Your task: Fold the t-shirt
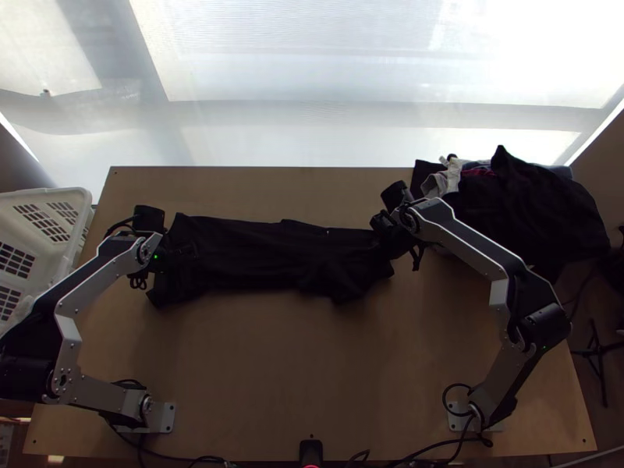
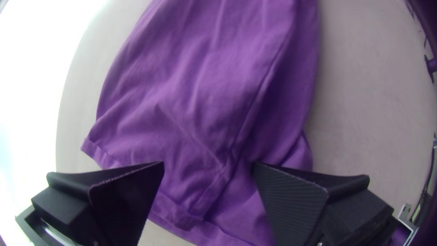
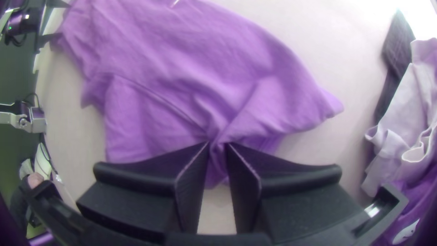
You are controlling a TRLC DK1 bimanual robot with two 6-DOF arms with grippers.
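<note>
The t-shirt lies across the middle of the counter as a long, narrow, rumpled band, seemingly doubled lengthwise, running between the two grippers. At one end, the left gripper has its fingers spread wide over the cloth near a stitched edge, with nothing pinched between them. At the other end, the right gripper has its fingers drawn close on a gathered pleat of the t-shirt, from which creases radiate. The fabric is judged light and limp, a soft knit that is neither fragile nor notably slippery; it will bend readily at any crease but cannot be pushed flat from one end. The favourable hold for the left gripper is the stitched edge, whose doubled seam is firmer than the loose panel, taken through all layers so that the upper one does not slide off the lower. The bunched grip at the right may carry its wrinkles into the fold, a pinch nearer a corner being preferable. A clothes pile occupies the far right corner, and a white basket stands beside the left edge.
</note>
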